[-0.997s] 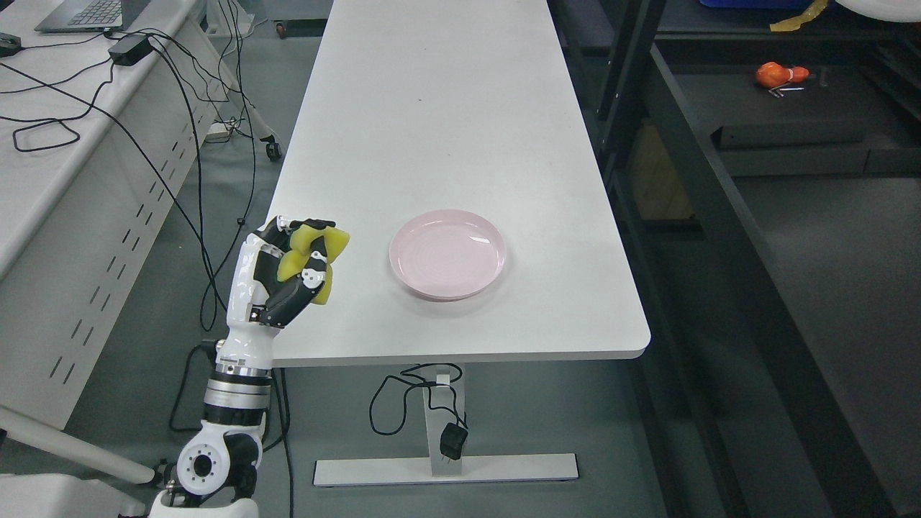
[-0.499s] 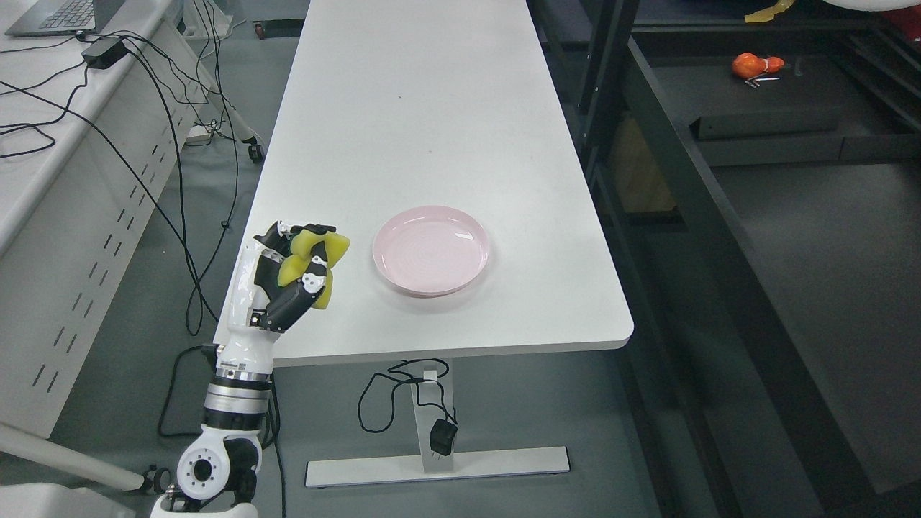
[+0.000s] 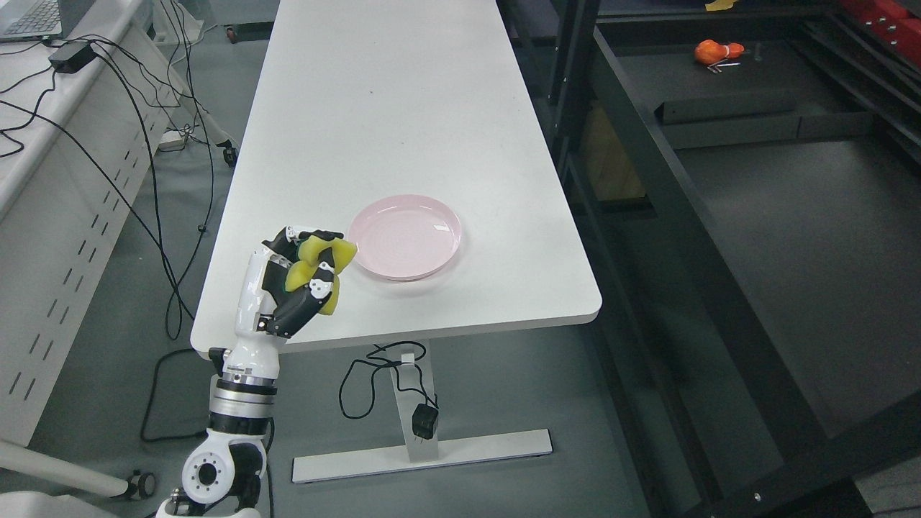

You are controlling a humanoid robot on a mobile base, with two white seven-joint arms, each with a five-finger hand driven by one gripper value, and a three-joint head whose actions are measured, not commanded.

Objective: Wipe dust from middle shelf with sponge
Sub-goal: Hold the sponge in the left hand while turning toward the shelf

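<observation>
One arm seen — left hand (image 3: 298,277) clenched round crumpled yellow foam sponge (image 3: 320,266), held raised beside round pink plastic plate (image 3: 405,236) on long white table (image 3: 388,122). Dark metal shelf rack (image 3: 719,216) well apart at right — sponge likely carried for wiping there.

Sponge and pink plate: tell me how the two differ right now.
The sponge is yellow and squashed out of shape; the pink plate is a smooth, round, shallow dish. The sponge is gripped in the left hand, while the plate lies flat and untouched on the white table. Both are near the table's front end.
</observation>
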